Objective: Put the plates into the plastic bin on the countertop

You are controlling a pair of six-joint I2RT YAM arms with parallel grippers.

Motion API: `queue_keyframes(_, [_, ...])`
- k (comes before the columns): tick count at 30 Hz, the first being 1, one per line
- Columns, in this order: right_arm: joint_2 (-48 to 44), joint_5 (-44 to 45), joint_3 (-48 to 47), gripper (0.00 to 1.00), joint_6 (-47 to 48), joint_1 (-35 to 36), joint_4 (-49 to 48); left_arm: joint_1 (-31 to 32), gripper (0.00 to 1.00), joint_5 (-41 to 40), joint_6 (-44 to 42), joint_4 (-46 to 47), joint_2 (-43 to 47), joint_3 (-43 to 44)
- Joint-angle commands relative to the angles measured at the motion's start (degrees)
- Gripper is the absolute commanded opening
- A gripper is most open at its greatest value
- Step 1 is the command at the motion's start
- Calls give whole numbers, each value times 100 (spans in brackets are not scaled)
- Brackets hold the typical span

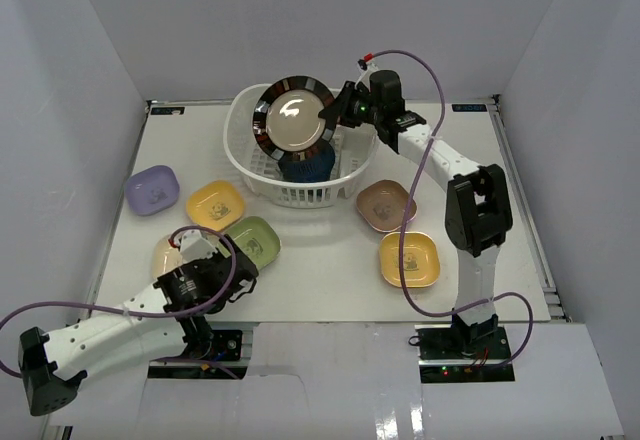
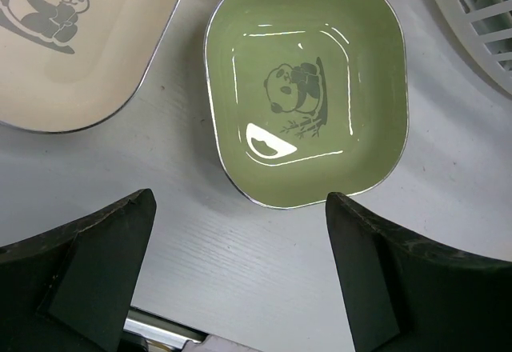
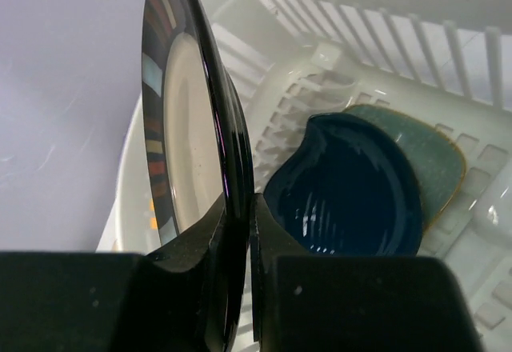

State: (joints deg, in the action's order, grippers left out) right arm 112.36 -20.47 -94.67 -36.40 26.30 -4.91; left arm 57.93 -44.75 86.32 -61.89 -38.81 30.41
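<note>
Over the bench's (image 1: 330, 280) plastic bin (image 1: 300, 196), the large plate (image 1: 293, 120) is clamped by its rim in the right pincer (image 1: 338, 112). The green dish (image 2: 308, 88) is seen just beyond the wide-open, empty left pincer (image 2: 240, 200).

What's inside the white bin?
In the bin: a dark blue dish overlapping a mint dish. The large plate, held on edge by the right gripper, hides part of the floor.

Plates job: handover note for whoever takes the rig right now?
Right pincer: shut on the large plate rim, plate on edge over the bin.
Left pincer: open, above the green dish.
Done: blue dish and mint dish in the bin.
Left: release the large plate; then green dish, cream dish, lavender dish, brown dish, far yellow dish, near yellow dish, all on the table.
</note>
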Motion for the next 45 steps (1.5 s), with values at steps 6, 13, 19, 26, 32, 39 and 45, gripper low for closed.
queue_keyframes(6, [673,-54,-843,8,63,24,-46,-729,98,774,-1301,1432,-223,-413])
queue_keyframes(13, [955,104,-886,24,335,94,297,-2382,98,1837,-2558,2829,-452,-598])
queue_keyframes(19, [718,447,-886,74,836,226,665,-2875,86,2181,-2893,3560,-1111,-695])
queue_keyframes(26, [-546,570,-62,97,1425,252,615,-2875,61,2155,-2963,3596,-1191,-817])
queue_keyframes(32, [-2391,772,2450,97,1627,270,26,-2875,51,2251,-2955,3692,-1418,-1063])
queue_keyframes(39, [-4264,1149,5026,81,1776,419,138,-2884,0,2584,-3209,3737,-1184,-976])
queue_keyframes(45, [-5846,1913,6399,73,1918,507,1228,-2840,0,3296,-3842,3386,-295,-248])
